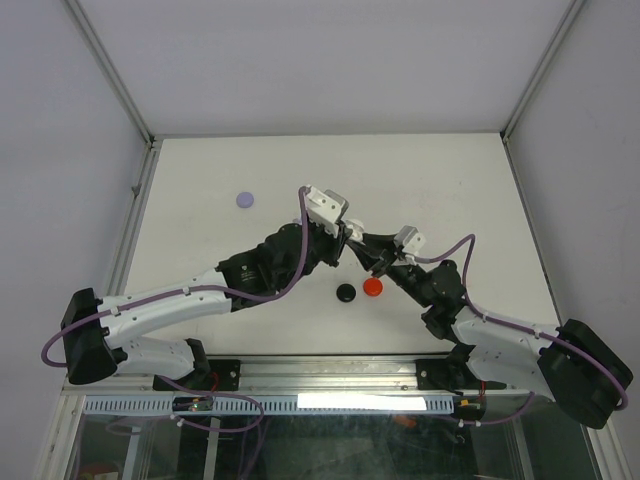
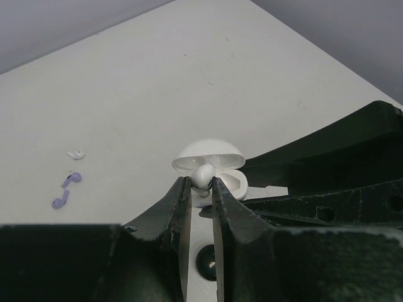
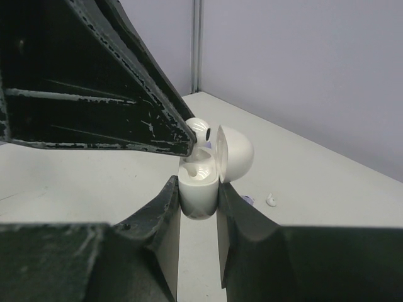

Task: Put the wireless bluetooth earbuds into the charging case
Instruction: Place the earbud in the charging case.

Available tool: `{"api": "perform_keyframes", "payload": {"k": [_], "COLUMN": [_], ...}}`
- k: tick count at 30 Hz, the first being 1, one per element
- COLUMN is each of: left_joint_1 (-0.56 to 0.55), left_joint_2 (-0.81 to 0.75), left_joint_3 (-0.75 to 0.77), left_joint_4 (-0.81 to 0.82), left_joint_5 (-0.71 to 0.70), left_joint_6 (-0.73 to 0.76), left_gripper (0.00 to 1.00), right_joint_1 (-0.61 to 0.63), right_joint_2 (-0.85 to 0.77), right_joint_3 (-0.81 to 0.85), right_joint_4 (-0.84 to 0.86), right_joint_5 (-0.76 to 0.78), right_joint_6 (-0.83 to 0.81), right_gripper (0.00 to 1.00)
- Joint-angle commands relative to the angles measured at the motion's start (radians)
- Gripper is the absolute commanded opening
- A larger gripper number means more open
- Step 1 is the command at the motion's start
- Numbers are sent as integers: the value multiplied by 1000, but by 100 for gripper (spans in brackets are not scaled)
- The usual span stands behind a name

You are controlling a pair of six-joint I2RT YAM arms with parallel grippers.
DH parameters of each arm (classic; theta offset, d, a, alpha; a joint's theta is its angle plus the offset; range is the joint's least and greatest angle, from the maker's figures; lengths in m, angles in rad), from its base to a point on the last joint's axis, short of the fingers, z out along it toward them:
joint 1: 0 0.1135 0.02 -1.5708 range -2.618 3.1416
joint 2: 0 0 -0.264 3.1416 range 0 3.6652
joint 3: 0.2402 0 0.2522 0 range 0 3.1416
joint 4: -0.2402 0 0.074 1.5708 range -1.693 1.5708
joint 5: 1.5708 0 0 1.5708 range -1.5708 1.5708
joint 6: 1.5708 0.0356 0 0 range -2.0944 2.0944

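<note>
The right gripper (image 3: 197,186) clamps the base of the white charging case (image 3: 234,154), lid hinged open, presumably to steady the sockets. The left gripper (image 2: 201,184) pinches a white earbud (image 2: 203,174) at the mouth, at frame centre. Beyond, at left, two lavender earbuds (image 2: 60,202) and another white bud (image 2: 76,154) lie loose, obstructing nothing.

I'm watching the whole desk (image 1: 200,180) from overhead; wrist cameras are looking close along the left claw (image 2: 201,182) and right claw (image 3: 197,186), both sharing the open white case (image 3: 236,154) between them.
</note>
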Motion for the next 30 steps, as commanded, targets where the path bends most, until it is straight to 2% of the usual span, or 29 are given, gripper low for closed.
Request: {"api": "perform_keyframes", "payload": {"k": [1,8,17,23,30], "left_joint_1": [-28,-28,-26,-23,25], "left_joint_2": [-23,-19,-9,-41,-52], "left_joint_3": [-21,-17,24,38,84], "left_joint_4": [-40,-39,-57,-72,-100], "left_joint_5": [55,58,-9,40,49], "left_joint_6": [-12,-20,-78,-96,-174], "left_gripper": [18,24,30,42,67], "right_joint_1": [1,-1,-2,-1,-2], "right_joint_2": [-29,-22,-24,-27,-19], "right_joint_3": [22,25,25,22,23], "right_joint_4": [127,133,130,120,120], "right_joint_5": [60,64,59,69,69], "right_joint_6": [9,14,17,14,21], "right_gripper": [0,0,0,0,0]}}
